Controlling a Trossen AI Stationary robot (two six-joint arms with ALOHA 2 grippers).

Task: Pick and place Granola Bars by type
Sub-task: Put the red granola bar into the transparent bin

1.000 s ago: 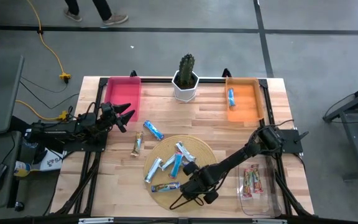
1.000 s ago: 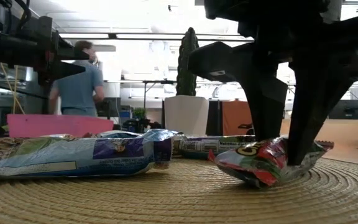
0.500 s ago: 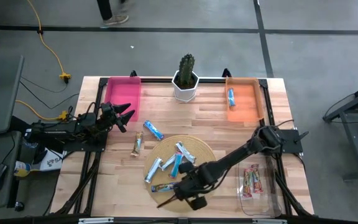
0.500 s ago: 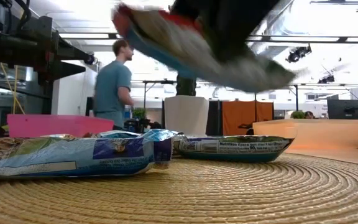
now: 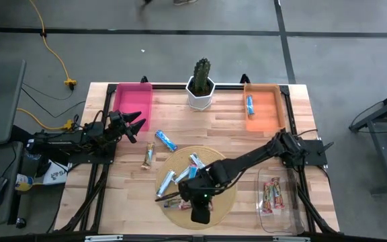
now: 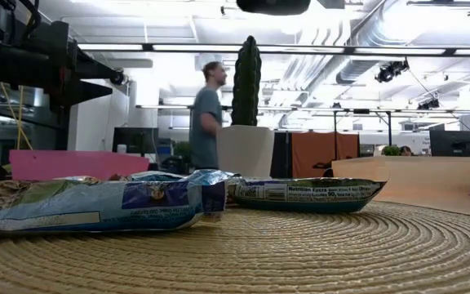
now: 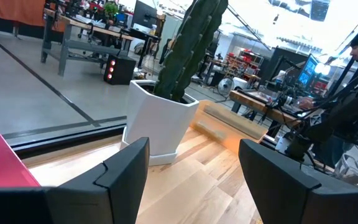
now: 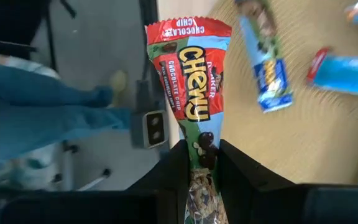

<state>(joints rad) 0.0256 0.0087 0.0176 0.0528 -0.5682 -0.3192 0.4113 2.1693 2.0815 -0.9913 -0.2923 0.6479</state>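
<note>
Above the round woven mat [image 5: 195, 176] near the front of the worktop [image 5: 227, 131], the right gripper [image 5: 180, 199] holds a red-wrapped chewy bar [image 8: 190, 93], its jaws closed narrowly on one end of the wrapper so the rest sticks out past the fingertips, lifted clear of the mat. On the mat lie several blue-and-white bars [image 5: 183, 176], close together, and the low view shows two of them lying flat on the weave, one blue one [image 6: 96, 205] nearest the camera. Off the mat toward the left arm, a tan-brown bar [image 5: 148, 156] and another blue bar [image 5: 166, 140] lie apart on the bare wood. At the back of the worktop stand a pink bin [image 5: 134, 105], a potted cactus [image 5: 201, 84] in a white pot, and an orange bin [image 5: 263, 107] with one blue bar [image 5: 250, 104] in it. A clear tray [image 5: 277, 197] at the front right holds red and pink bars [image 5: 271, 193]. The left gripper [image 5: 137, 125] waits beside the pink bin, jaws wide apart with nothing between them. Beyond the worktop, a person [image 6: 207, 115] stands in the room.
</note>
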